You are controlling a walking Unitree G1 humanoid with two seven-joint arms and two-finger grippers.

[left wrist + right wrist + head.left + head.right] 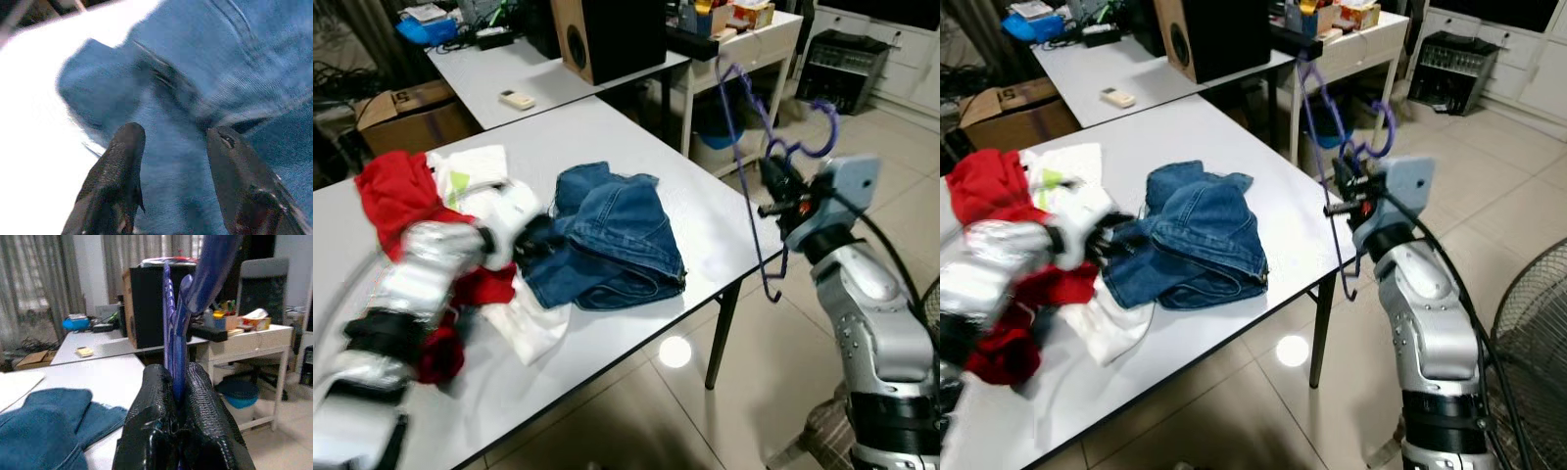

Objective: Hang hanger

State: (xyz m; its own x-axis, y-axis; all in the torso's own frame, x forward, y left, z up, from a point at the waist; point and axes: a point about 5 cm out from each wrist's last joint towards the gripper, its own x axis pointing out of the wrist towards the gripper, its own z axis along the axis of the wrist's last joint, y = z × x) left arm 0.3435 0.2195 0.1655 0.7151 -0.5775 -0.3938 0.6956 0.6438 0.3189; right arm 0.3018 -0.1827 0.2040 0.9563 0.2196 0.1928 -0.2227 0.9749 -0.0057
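Bright, even indoor light; motion blur smears the left arm [421, 274], glare whitens the table [34, 122].

Home room used as office and laundry spot.
Crumpled clothes [460, 235] on a white tabletop [705, 215], speaker [607, 34] and remote [517, 99] on the next desk [509, 73], curtains [39, 289], office chair [264, 289], floor fan [1528, 323], tiled floor [636, 411].
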